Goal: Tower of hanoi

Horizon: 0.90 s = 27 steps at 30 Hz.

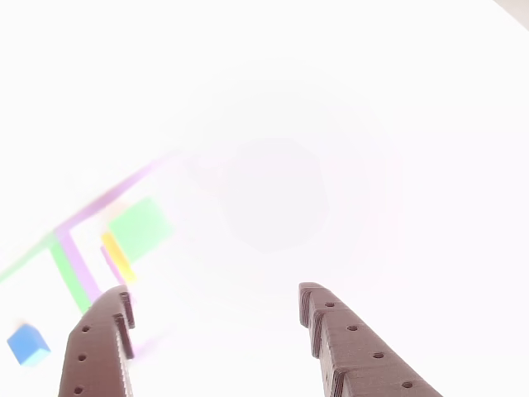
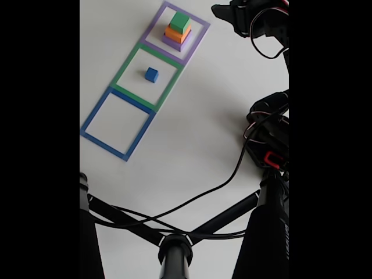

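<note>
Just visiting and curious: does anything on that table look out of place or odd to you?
Only the small blue cube: it sits alone inside the green outline, apart from the stack of green, orange and purple blocks in the purple outline. Nothing looks spilled or damaged.

My pincer (image 1: 212, 302) has dark brown plastic fingers (image 1: 347, 339), ridged on the inner faces and dotted with small round holes. Lower left of it in the other view, the small blue cube (image 1: 27, 344) looks matt, like foam. The table (image 2: 192, 128) looks smooth, matt and white, and the black cable (image 2: 232, 174) has a slight sheen.
</note>
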Motion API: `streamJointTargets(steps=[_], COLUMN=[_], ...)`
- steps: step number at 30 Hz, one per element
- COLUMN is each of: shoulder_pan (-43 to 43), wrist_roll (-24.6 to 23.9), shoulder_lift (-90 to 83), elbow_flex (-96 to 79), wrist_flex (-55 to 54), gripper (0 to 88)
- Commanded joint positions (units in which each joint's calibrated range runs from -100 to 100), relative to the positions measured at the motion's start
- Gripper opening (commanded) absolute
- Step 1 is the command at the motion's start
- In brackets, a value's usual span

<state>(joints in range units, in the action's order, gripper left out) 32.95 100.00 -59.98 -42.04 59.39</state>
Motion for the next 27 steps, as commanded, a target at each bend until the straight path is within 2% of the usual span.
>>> streamJointTargets(steps=[1,5,11,20,27], shoulder_pan=[0.99,-0.35,-4.0,-6.3,-6.97], wrist_roll=[0.0,0.0,0.0,0.0,0.0], shoulder_lift=[-2.31,-0.94,4.88,18.76,27.73], elbow_flex=[-10.33,-18.05,-27.51,-36.24,-38.78], wrist_flex=[-14.53,-26.19,-44.9,-70.81,-83.52], gripper=[30.1,38.1,41.0,40.6,40.8])
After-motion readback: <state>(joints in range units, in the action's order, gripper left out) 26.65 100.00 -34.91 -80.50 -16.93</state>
